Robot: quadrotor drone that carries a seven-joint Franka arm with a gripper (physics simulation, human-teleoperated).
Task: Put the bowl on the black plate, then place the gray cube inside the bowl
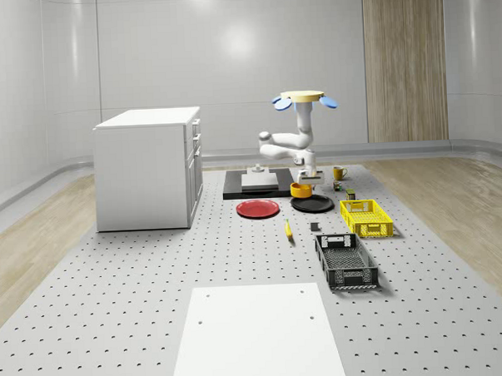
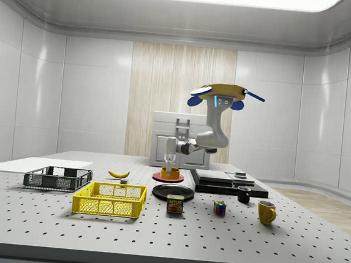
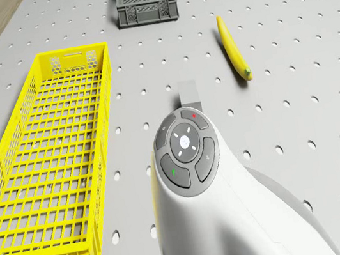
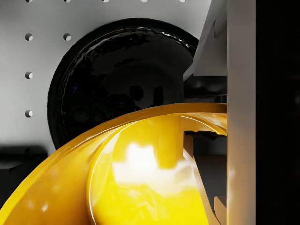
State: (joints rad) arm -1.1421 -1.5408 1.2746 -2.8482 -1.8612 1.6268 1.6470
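My gripper is shut on the rim of the yellow-orange bowl, which hangs above the black plate. In the side view the gripper points straight down onto the bowl. The wrist view has the bowl close up, one finger outside its wall, and the black plate below it. The small gray cube lies on the table between the banana and the yellow basket. The drone hovers high over the table's far part.
A red plate lies beside the black plate. A yellow basket, a dark crate and a banana lie nearer the front. A white cabinet, a black slab, mugs, a can stand around.
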